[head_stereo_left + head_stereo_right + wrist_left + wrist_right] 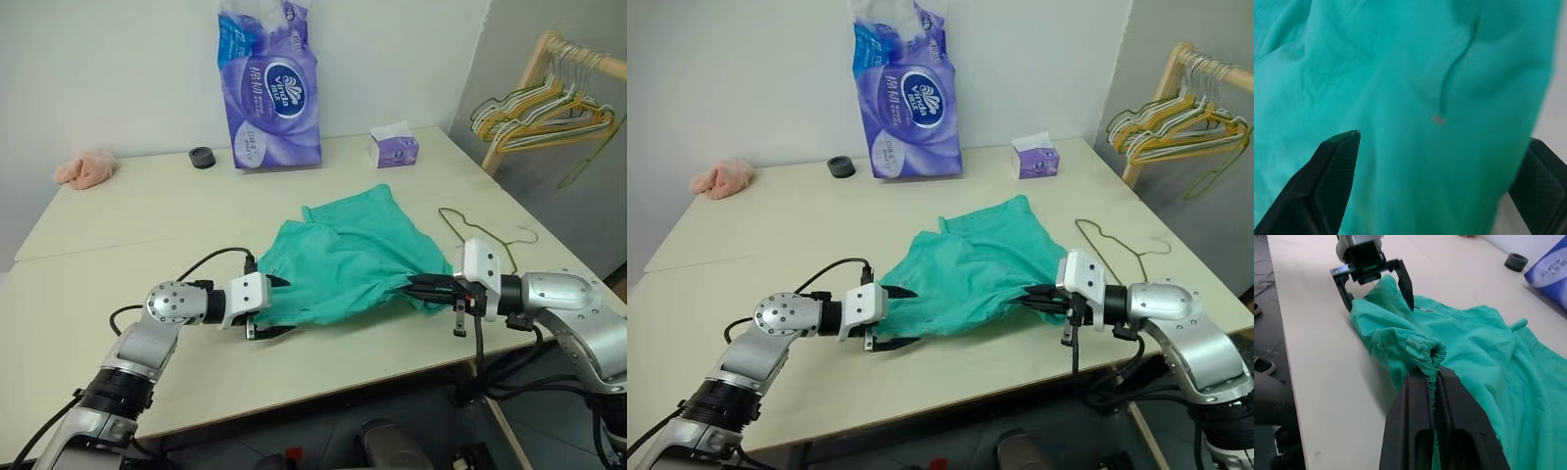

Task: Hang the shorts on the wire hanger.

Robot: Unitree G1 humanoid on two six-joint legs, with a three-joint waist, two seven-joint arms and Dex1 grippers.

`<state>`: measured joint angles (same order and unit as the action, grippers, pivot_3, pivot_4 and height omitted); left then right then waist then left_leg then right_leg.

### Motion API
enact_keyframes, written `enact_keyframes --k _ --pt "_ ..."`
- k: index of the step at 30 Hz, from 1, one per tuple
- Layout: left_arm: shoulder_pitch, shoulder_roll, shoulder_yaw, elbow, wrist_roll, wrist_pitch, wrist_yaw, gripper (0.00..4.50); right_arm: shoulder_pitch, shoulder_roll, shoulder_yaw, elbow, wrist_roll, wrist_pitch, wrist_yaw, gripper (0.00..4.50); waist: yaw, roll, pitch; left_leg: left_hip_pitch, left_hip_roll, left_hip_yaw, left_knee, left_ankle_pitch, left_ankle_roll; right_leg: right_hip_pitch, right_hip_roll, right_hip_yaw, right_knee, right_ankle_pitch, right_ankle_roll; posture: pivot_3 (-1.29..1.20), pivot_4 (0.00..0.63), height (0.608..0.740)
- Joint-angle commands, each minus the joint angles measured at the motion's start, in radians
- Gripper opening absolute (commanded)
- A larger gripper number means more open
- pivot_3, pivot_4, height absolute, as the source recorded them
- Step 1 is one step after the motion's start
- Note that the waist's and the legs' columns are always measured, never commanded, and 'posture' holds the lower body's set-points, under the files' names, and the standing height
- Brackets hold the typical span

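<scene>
The teal-green shorts (343, 255) lie crumpled in the middle of the table. My right gripper (419, 287) is shut on their gathered elastic waistband (1425, 350) at the right edge and holds that edge a little off the table. My left gripper (274, 306) stands open at the left edge of the shorts, one finger above the fabric and one below; in the left wrist view the teal cloth lies between its fingers (1337, 171). The olive-green wire hanger (453, 230) lies flat on the table just behind my right gripper, with nothing holding it.
At the back of the table stand a purple tissue pack (269, 88), a small tissue box (394, 149), a black roll (202, 157) and a pink cloth lump (86, 169). A wooden rack with several hangers (549, 108) stands right of the table.
</scene>
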<state>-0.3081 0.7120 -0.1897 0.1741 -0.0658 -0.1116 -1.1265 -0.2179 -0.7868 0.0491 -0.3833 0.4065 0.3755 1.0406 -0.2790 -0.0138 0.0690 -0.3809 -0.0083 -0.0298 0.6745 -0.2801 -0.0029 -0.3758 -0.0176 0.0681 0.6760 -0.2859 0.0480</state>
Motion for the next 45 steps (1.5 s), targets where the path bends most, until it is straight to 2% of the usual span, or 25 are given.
enact_keyframes --k 1,4,15,17,21,24,26,29,32,36,38,40,43,45 --pt "-0.009 0.032 0.026 0.023 0.007 -0.049 -0.006 4.50 0.000 -0.012 -0.038 0.004 0.001 -0.043 0.016 0.03 -0.002 0.000 0.000 0.000 0.000 0.000 0.000 0.000 0.000 0.000 0.000 0.000 0.000 0.000 0.000 -0.36 0.038 0.740" --pt "0.004 0.047 0.009 0.044 0.025 -0.091 -0.014 3.88 0.005 -0.011 -0.038 0.002 0.009 -0.047 0.019 0.00 -0.003 0.000 0.000 0.000 0.000 0.000 0.000 0.000 0.000 0.000 0.000 0.000 0.000 0.000 0.000 -0.36 0.038 0.740" --pt "0.021 0.064 0.014 0.106 0.070 -0.162 0.000 0.46 0.010 -0.025 -0.046 0.024 0.013 -0.060 0.045 0.00 -0.002 0.000 0.000 0.000 0.000 0.000 0.000 0.000 0.000 0.000 0.000 0.000 0.000 0.000 0.000 -0.35 0.042 0.740" --pt "0.025 0.064 0.019 0.075 0.036 -0.119 -0.023 0.02 -0.001 -0.035 -0.033 0.033 -0.001 -0.073 0.063 0.00 -0.002 0.000 0.000 0.000 0.000 0.000 0.000 0.000 0.000 0.000 0.000 0.000 0.000 0.000 0.000 -0.35 0.042 0.740" --pt "0.073 0.098 0.039 -0.130 -0.122 0.119 -0.126 0.02 -0.028 -0.082 -0.011 0.040 0.005 -0.070 0.145 0.00 -0.004 0.000 0.001 0.000 0.000 0.000 0.000 0.000 0.000 0.000 0.000 0.000 0.000 0.000 0.000 -0.35 0.046 0.740" --pt "0.134 0.216 0.094 -0.423 -0.377 0.443 -0.213 0.02 -0.097 -0.176 0.001 0.069 0.043 -0.031 0.290 0.00 -0.006 0.000 0.007 -0.001 0.001 0.000 0.000 0.000 0.000 -0.002 0.000 0.000 0.002 0.000 0.000 -0.33 0.042 0.740" --pt "0.145 0.268 0.138 -0.542 -0.512 0.590 -0.217 0.02 -0.161 -0.202 0.018 0.115 0.045 -0.020 0.346 0.00 -0.006 0.001 0.008 -0.001 0.001 0.001 0.000 0.000 0.000 -0.003 0.000 0.000 0.003 0.000 0.000 -0.32 0.041 0.740" --pt "0.135 0.317 0.198 -0.658 -0.667 0.750 -0.195 0.02 -0.289 -0.201 0.093 0.246 -0.033 -0.090 0.444 0.00 -0.004 0.002 0.009 0.001 0.001 0.001 0.000 0.000 0.000 -0.001 0.000 0.000 0.003 -0.001 0.001 -0.28 0.033 0.740" --pt "0.102 0.311 0.205 -0.677 -0.687 0.815 -0.133 0.02 -0.451 -0.138 0.174 0.447 -0.118 -0.172 0.503 0.00 -0.002 0.002 0.009 0.002 0.000 0.001 0.000 0.000 0.000 -0.001 0.000 0.000 0.003 -0.002 0.001 -0.26 0.026 0.740" --pt "-0.046 0.182 0.178 -0.543 -0.619 0.843 0.038 0.02 -0.669 -0.019 0.265 0.775 -0.243 -0.320 0.530 0.00 0.008 0.002 0.009 0.002 0.000 0.001 0.002 0.000 0.000 0.000 0.000 0.000 0.003 0.000 -0.001 -0.25 0.022 0.740" --pt "-0.278 0.029 0.137 -0.265 -0.462 0.799 0.240 0.02 -0.911 0.133 0.313 1.141 -0.391 -0.483 0.320 0.00 0.015 0.002 0.009 0.002 -0.001 0.001 0.003 0.000 0.000 0.002 0.000 0.000 0.003 0.001 -0.002 -0.23 0.013 0.740" --pt "-0.517 -0.079 0.107 0.047 -0.290 0.672 0.408 0.02 -1.117 0.252 0.345 1.417 -0.521 -0.630 0.065 0.00 0.016 0.002 0.009 0.004 -0.005 0.000 0.004 0.002 0.002 0.002 -0.001 -0.003 0.005 0.004 0.000 -0.23 0.009 0.740" --pt "-0.852 -0.141 0.150 0.503 -0.151 0.433 0.639 0.02 -1.312 0.336 0.383 1.593 -0.665 -0.769 -0.267 0.00 0.009 0.002 0.008 -0.004 -0.005 -0.004 0.004 0.005 -0.005 -0.006 -0.004 -0.002 0.005 0.005 -0.001 -0.22 0.000 0.740" --pt "-0.996 -0.143 0.173 0.706 -0.110 0.304 0.714 0.02 -1.387 0.367 0.391 1.649 -0.723 -0.814 -0.414 0.00 0.000 0.002 0.005 -0.021 -0.005 -0.005 0.002 0.010 -0.013 -0.025 -0.005 -0.002 0.005 0.004 -0.001 -0.22 0.000 0.740"
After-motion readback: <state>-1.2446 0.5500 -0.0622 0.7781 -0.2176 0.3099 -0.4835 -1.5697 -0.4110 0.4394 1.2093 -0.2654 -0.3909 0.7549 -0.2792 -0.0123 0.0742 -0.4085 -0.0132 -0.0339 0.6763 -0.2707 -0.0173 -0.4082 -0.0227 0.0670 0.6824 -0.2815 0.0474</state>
